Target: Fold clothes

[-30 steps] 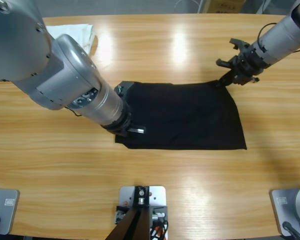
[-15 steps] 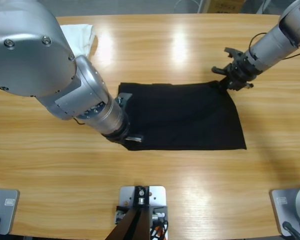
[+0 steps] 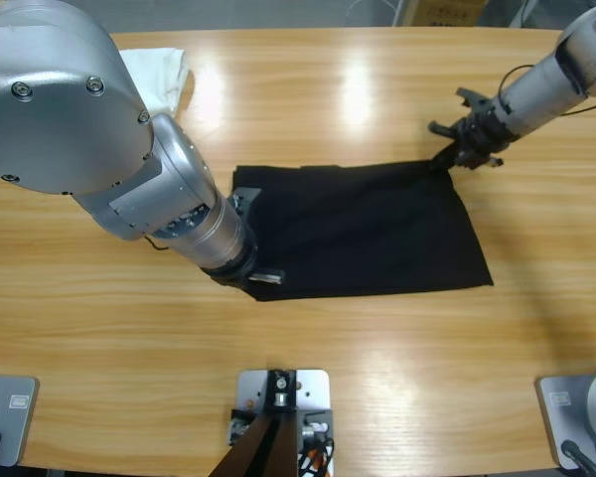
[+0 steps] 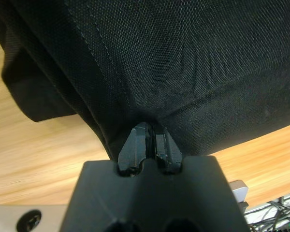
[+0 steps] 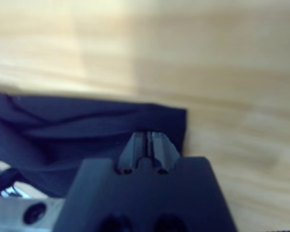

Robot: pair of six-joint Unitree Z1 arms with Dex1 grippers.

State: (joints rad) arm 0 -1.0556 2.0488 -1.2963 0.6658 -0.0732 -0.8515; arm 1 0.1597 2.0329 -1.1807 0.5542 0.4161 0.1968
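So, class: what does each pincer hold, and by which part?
Both hold the black shirt. The left pincer is shut on its edge at the near-left corner; the right pincer is shut on the far-right corner.

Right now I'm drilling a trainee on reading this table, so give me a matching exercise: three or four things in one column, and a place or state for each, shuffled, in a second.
Column one:
1. left gripper
2. right gripper
3. black polo shirt
4. white folded garment

Column two:
A. at the table's far edge, untouched
B. jaws shut on the shirt's near-left corner
C. spread on the long wooden table, pinched at two corners
D. jaws shut on the shirt's far-right corner

Pairs: 1-B, 2-D, 3-C, 4-A
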